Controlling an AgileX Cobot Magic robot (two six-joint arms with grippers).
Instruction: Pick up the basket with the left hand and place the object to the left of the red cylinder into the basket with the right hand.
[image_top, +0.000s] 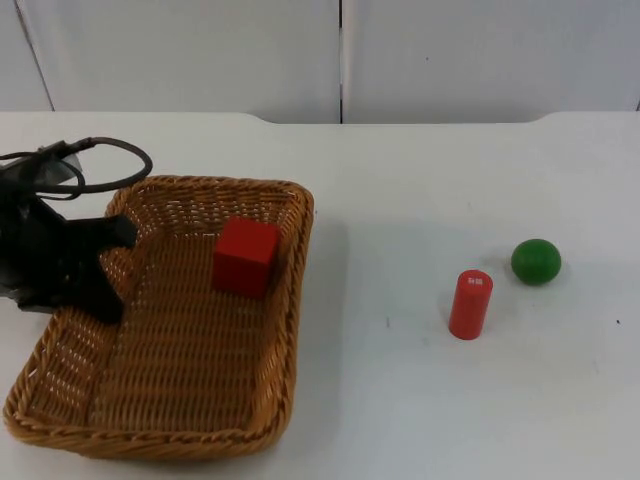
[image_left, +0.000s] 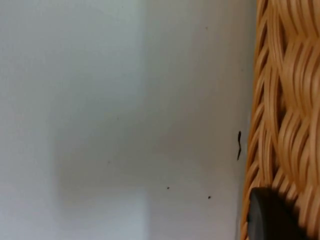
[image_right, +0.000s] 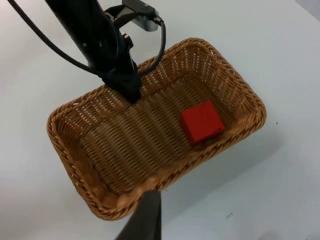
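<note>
The wicker basket sits at the left of the table, and a red cube lies inside it near its right wall. My left gripper is at the basket's left rim and shut on it. In the left wrist view one fingertip rests against the outside of the woven wall. The red cylinder stands upright right of centre, well apart from the basket. My right gripper hangs high above the basket and looks down on the cube and the left gripper.
A green ball lies just right of and behind the red cylinder. Bare white table stretches between the basket and the cylinder. The grey partition wall closes off the back.
</note>
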